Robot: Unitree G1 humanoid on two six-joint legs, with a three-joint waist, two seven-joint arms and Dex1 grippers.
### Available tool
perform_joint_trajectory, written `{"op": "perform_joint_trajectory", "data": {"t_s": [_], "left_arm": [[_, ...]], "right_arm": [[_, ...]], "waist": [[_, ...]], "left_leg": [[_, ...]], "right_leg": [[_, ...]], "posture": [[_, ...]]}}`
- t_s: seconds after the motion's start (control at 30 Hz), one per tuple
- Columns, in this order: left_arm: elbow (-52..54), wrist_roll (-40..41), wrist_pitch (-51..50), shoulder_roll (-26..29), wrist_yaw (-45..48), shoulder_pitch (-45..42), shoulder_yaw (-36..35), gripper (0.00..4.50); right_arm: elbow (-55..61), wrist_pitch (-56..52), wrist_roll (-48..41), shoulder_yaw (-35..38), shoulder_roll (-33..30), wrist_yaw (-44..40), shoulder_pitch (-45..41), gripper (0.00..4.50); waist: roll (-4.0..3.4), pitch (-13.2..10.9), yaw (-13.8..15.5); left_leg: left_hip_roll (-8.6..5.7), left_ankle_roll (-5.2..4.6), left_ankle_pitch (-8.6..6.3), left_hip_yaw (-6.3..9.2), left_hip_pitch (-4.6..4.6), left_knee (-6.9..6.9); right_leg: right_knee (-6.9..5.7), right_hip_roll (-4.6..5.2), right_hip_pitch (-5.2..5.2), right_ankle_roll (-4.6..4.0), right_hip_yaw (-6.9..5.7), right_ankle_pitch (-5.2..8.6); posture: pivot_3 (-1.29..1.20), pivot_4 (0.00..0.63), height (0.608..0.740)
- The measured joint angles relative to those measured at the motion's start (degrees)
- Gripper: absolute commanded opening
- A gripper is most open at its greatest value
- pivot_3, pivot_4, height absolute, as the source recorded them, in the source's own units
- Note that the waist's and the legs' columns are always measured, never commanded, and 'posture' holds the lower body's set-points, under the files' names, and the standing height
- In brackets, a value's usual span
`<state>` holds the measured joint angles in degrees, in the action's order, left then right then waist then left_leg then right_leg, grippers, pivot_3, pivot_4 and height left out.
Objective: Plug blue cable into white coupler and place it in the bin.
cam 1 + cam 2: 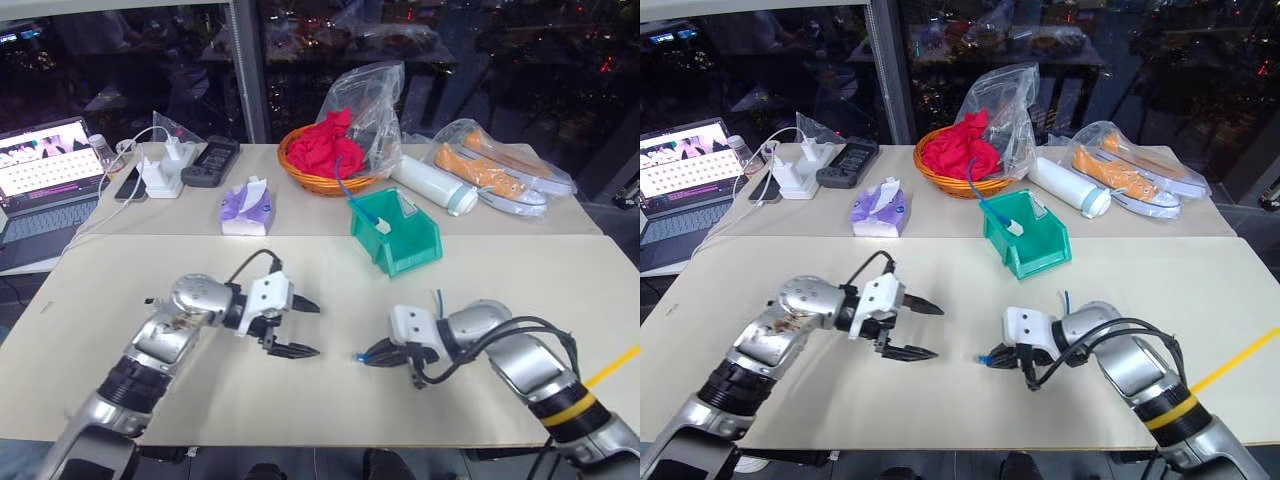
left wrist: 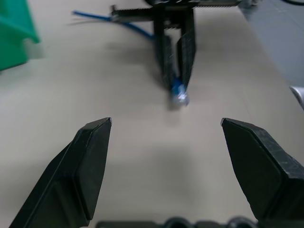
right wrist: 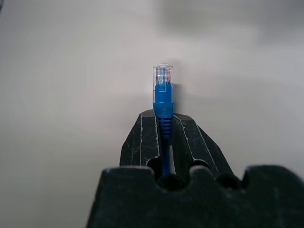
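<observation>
**Blue cable pinched in the right gripper, facing the spread left gripper**

The right gripper (image 1: 372, 353) is pinching the blue cable (image 3: 163, 102) just behind its clear plug, which is jutting past the fingertips toward the left gripper (image 1: 303, 328). The left gripper is hanging over the table (image 1: 330, 420) with its fingers spread wide, holding nothing. The bin (image 1: 398, 236) is sitting farther back on the table, a white piece lying inside it beside another blue cable.
</observation>
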<state>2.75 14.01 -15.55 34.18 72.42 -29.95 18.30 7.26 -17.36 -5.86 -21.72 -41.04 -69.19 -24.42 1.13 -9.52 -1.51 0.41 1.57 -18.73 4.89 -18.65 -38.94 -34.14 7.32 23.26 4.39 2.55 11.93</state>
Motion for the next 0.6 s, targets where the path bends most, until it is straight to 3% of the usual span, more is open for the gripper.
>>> {"op": "perform_joint_trajectory", "data": {"t_s": [0.13,0.2,0.43,0.53,0.6], "left_arm": [[0.93,-1.59,-0.9,-1.42,-1.71,0.0,1.76,3.98],[0.95,-3.2,-0.88,-1.63,-2.01,0.04,3.24,3.98],[0.6,-7.48,-0.87,-3.16,-3.73,-0.06,6.54,3.98],[-0.93,-9.92,-0.57,-3.82,-5.02,-0.06,7.97,3.98],[-1.29,-10.77,-0.86,-4.57,-6.03,0.02,8.19,3.98]], "right_arm": [[0.17,-1.86,-0.06,0.09,1.45,0.37,-0.02,0.03],[0.16,-2.27,-0.03,0.2,2.06,0.8,0.02,1.03],[2.31,-6.55,-2.07,0.82,3.37,2.41,1.09,3.25],[7.21,-11.2,-5.0,4.9,2.95,4.1,1.16,4.24],[10.47,-13.49,-6.42,7.11,1.88,5.48,1.67,4.24]], "waist": [[0.0,0.0,-0.39],[0.0,0.0,-0.59],[0.0,0.0,-0.78],[-0.01,0.0,-0.53],[-0.01,0.0,-0.37]], "left_leg": [[0.0,-0.03,-0.02,0.01,0.03,0.01],[0.0,-0.03,-0.02,0.01,0.03,0.01],[0.0,-0.18,-0.1,0.02,0.04,0.0],[0.0,-0.19,-0.1,0.05,-0.01,-0.02],[0.0,-0.21,-0.11,0.06,-0.04,-0.01]], "right_leg": [[-0.01,0.0,0.0,0.0,0.0,0.0],[-0.02,0.0,0.0,0.0,0.0,0.0],[-0.07,0.0,0.0,-0.02,0.01,-0.01],[-0.05,0.0,0.0,-0.01,-0.01,-0.02],[-0.03,0.0,0.01,-0.01,-0.02,-0.01]], "posture": [[0.0,0.15,0.74],[0.0,0.15,0.74],[0.0,0.15,0.74],[0.0,0.15,0.74],[0.0,0.15,0.74]]}}
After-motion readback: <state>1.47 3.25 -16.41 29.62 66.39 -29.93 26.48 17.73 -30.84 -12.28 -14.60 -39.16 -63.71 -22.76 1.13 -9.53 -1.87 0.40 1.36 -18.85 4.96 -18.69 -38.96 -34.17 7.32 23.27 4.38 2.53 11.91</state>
